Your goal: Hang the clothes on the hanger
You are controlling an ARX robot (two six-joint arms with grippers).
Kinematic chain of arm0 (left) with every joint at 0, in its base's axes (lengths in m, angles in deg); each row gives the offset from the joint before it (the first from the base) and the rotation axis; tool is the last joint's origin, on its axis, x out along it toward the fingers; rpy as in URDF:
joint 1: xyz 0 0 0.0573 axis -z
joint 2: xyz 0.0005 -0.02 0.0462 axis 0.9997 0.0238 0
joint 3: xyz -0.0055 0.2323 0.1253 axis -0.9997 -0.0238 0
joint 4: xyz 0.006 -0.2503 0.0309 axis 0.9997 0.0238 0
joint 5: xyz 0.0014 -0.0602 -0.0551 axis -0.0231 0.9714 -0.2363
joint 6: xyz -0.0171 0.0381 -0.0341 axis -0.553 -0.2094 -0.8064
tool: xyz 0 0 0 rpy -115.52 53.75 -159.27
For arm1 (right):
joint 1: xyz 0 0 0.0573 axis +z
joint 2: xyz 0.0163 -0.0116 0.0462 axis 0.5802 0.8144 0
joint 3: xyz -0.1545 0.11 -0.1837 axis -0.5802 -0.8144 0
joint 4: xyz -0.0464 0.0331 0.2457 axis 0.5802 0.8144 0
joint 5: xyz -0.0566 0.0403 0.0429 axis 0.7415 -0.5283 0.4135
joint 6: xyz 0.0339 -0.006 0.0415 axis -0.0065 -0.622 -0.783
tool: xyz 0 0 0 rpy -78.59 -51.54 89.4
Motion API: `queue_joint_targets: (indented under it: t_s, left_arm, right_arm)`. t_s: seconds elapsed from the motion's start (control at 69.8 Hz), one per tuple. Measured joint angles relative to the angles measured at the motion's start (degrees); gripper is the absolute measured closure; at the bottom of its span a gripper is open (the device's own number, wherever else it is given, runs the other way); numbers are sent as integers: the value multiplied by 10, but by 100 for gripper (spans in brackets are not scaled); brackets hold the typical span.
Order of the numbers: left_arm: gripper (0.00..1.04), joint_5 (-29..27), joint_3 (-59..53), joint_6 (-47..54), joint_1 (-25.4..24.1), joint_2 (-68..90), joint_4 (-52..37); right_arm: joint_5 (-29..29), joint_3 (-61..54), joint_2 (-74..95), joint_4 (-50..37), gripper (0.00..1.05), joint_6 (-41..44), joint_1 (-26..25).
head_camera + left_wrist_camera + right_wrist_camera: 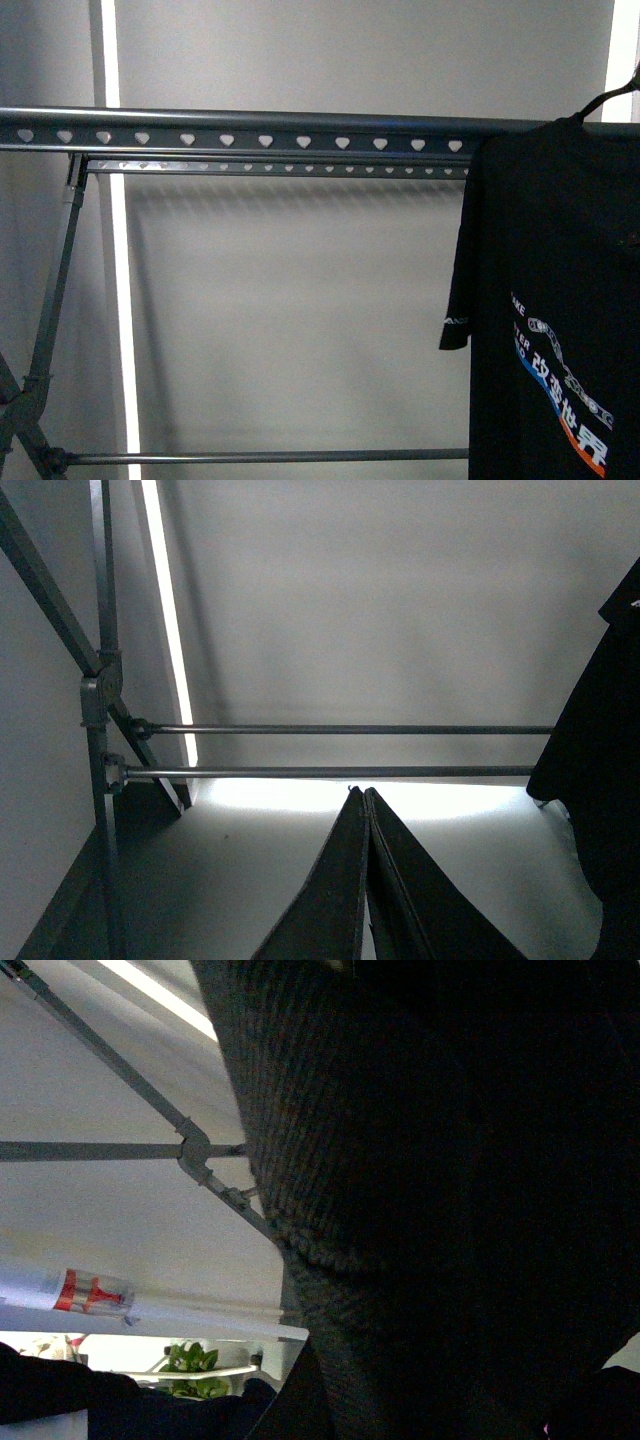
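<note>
The hanger's long grey rail (240, 132), pierced by heart-shaped holes, runs across the top of the front view. The clothes (560, 300), a black T-shirt with white, blue and orange print, are held up in front of the rail's right end. Neither arm shows in the front view. My left gripper (364, 794) is shut and empty, pointing at the rack's two lower bars (340, 772), well left of the shirt's edge (600, 770). My right gripper (365, 1290) is shut on the clothes (450, 1160), whose dark cloth fills its view and hides the fingers.
A black coat-hanger hook (615, 92) rises above the shirt's shoulder. The rack's slanted legs (45, 340) and their joint (195, 1150) stand to the left. A bright light strip (125, 300) runs down the grey wall. A green plant (195, 1370) and a red-labelled white tube (90, 1292) lie beyond.
</note>
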Motion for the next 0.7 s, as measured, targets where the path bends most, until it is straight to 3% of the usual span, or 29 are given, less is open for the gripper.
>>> queue_joint_targets:
  t_s: [0.344, 0.487, 0.702]
  left_arm:
    - [101, 0, -16, 1, 0, -72, 41]
    - [101, 0, -16, 1, 0, -113, 83]
    - [101, 0, -16, 2, 0, -147, 117]
  right_arm:
    - [-43, -125, -111, -11, 97, 15, -69]
    - [-32, -171, -117, -15, 97, 43, -50]
    - [6, -122, -33, -19, 97, 51, -14]
